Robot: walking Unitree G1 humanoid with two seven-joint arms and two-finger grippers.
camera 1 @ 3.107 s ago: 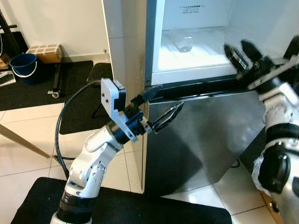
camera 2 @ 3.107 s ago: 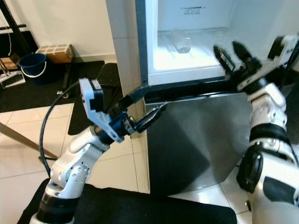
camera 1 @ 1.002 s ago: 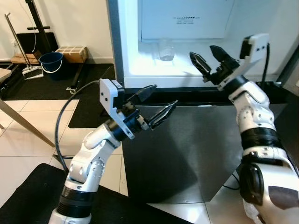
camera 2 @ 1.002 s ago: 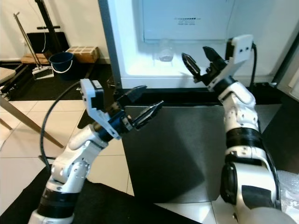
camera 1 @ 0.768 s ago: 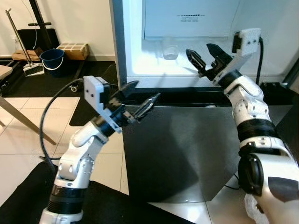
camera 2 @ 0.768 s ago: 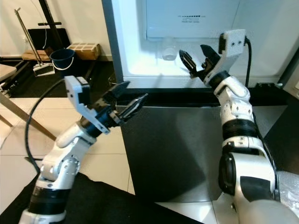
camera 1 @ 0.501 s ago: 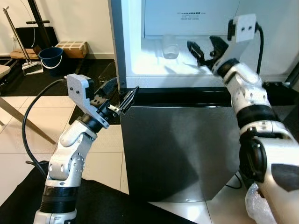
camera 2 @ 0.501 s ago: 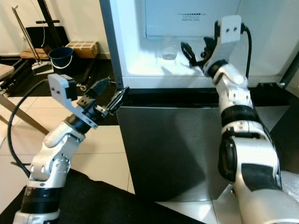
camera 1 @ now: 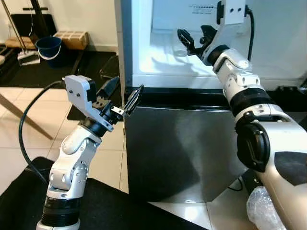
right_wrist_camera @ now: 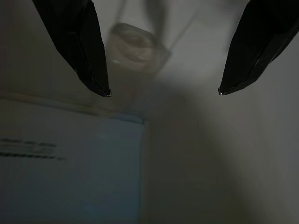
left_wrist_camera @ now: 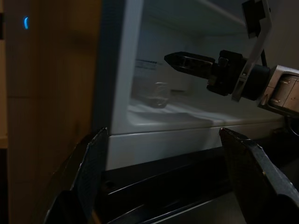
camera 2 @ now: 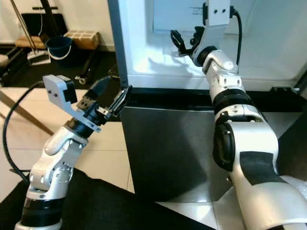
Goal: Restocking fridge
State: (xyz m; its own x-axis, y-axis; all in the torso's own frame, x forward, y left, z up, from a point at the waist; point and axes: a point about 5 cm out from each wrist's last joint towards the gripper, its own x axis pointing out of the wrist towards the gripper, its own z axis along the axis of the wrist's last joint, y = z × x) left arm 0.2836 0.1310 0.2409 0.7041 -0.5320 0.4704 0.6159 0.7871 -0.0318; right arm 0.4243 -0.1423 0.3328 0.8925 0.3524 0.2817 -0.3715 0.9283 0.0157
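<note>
Reaching into the fridge (camera 1: 144, 72), the right gripper (camera 1: 194, 40) spreads its fingers near a glass (left_wrist_camera: 159, 94); the left gripper (camera 1: 125, 96) hovers open outside.

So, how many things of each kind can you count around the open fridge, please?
Fridge: 1
Clear jar inside: 1
Open grippers, left and right: 2
Blue bucket: 1
Cardboard box: 1
Total: 6
</note>
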